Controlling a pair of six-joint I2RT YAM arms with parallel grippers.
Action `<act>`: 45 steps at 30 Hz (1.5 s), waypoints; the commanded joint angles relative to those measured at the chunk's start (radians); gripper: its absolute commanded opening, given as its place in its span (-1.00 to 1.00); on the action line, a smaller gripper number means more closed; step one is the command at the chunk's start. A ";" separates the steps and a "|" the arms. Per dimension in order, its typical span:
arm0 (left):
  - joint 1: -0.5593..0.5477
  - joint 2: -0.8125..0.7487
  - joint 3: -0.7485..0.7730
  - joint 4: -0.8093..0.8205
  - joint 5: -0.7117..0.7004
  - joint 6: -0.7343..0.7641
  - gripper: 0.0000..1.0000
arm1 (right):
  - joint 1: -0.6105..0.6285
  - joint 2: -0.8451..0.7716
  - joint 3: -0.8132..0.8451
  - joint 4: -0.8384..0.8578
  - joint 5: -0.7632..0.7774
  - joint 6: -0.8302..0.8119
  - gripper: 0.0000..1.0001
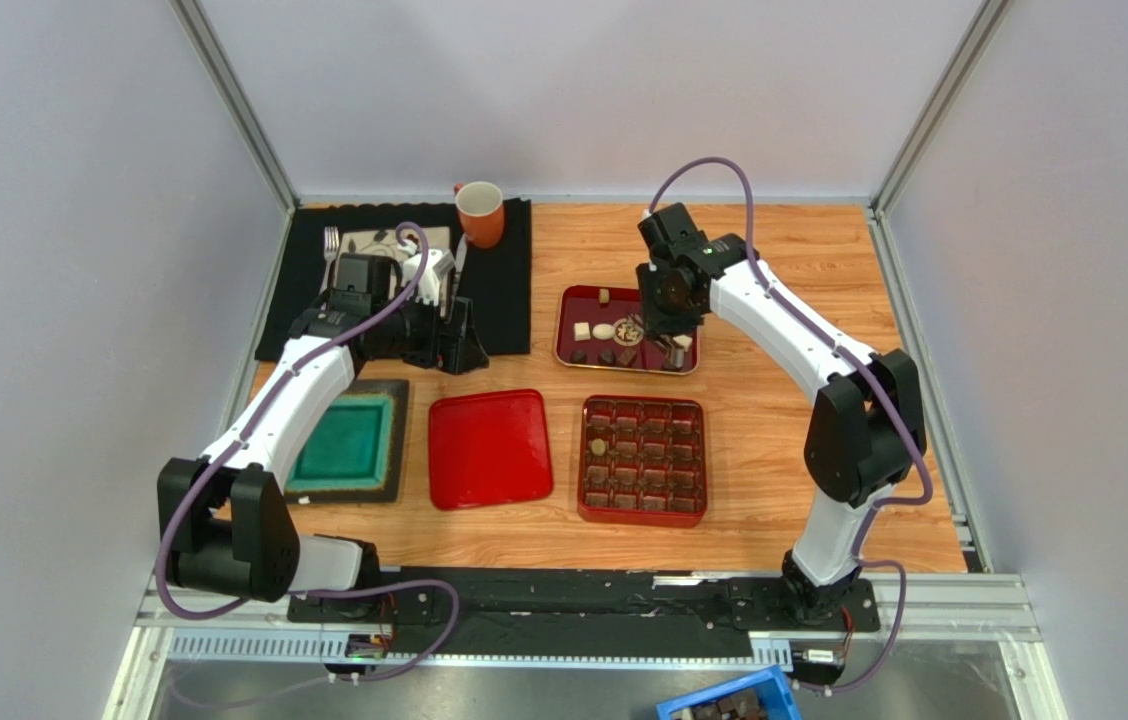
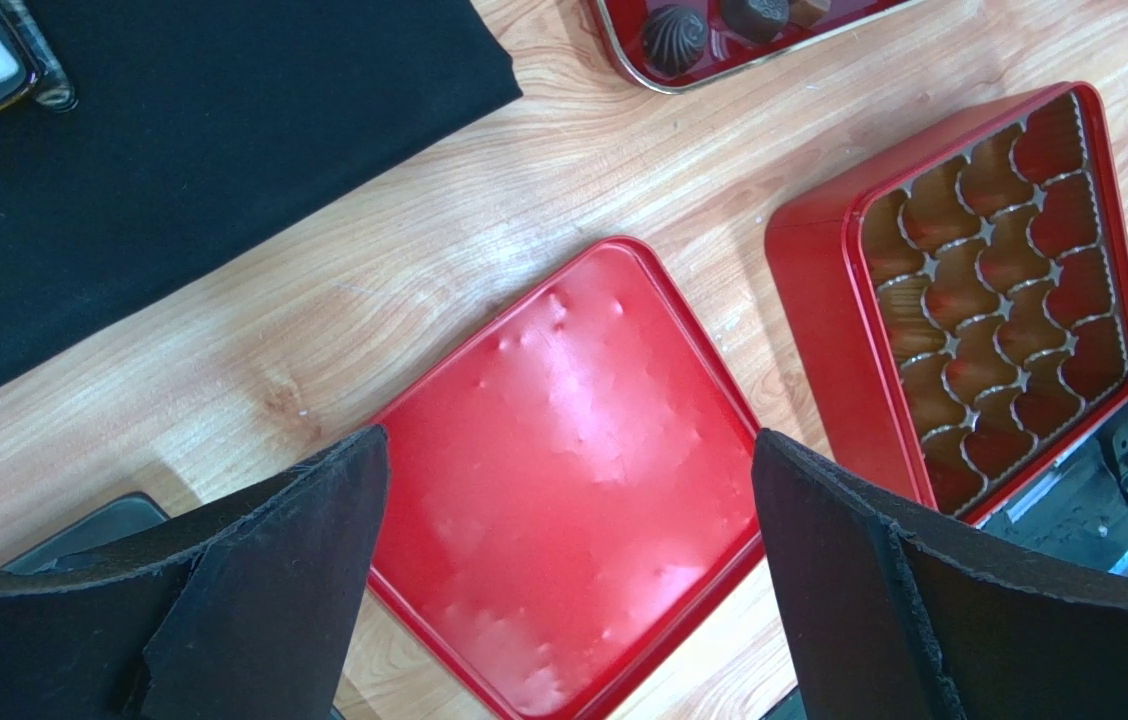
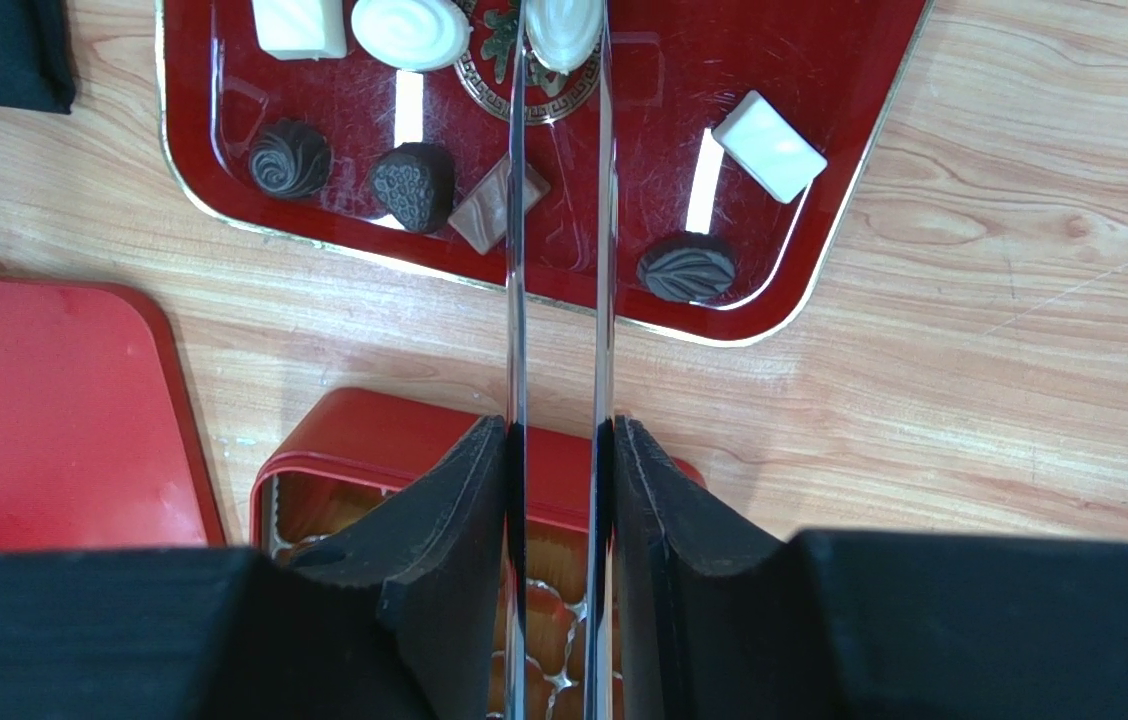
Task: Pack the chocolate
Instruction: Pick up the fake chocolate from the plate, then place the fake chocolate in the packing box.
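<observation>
Several chocolates lie on the dark red tray (image 3: 826,90): a white oval (image 3: 411,30), a dark swirl (image 3: 291,158), a dark heart (image 3: 414,185), a white square (image 3: 770,144) and a dark oval (image 3: 686,269). My right gripper (image 3: 558,428) is shut on thin metal tongs (image 3: 513,300). The tong tips flank another white oval chocolate (image 3: 563,30) at the tray's middle. From above, the right gripper (image 1: 663,323) hangs over that tray (image 1: 573,323). My left gripper (image 2: 570,443) is open and holds nothing, hovering over the red lid (image 2: 570,480).
The red box with gridded compartments (image 1: 644,459) sits just in front of the tray, with the red lid (image 1: 489,447) to its left. A green-lined tray (image 1: 342,438) lies further left. An orange mug (image 1: 482,212) stands on a black mat (image 1: 503,285) at the back.
</observation>
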State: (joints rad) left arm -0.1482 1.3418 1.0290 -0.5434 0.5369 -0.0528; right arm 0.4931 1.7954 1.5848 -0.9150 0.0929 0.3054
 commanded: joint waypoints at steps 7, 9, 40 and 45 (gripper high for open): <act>0.009 -0.039 0.009 0.007 0.002 0.018 0.98 | 0.030 -0.207 0.023 -0.030 0.004 0.004 -0.42; 0.009 -0.038 0.009 0.008 0.001 0.018 0.98 | 0.039 -0.237 0.009 -0.062 -0.008 0.017 -0.42; 0.010 -0.058 -0.010 0.002 0.006 0.013 0.98 | 0.364 -0.542 -0.290 -0.182 -0.029 0.250 -0.41; 0.010 -0.062 -0.012 0.002 0.005 0.016 0.98 | 0.364 -0.521 -0.281 -0.174 -0.027 0.242 -0.40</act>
State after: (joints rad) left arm -0.1432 1.3212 1.0180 -0.5434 0.5297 -0.0532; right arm 0.8505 1.2694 1.2846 -1.1389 0.0597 0.5346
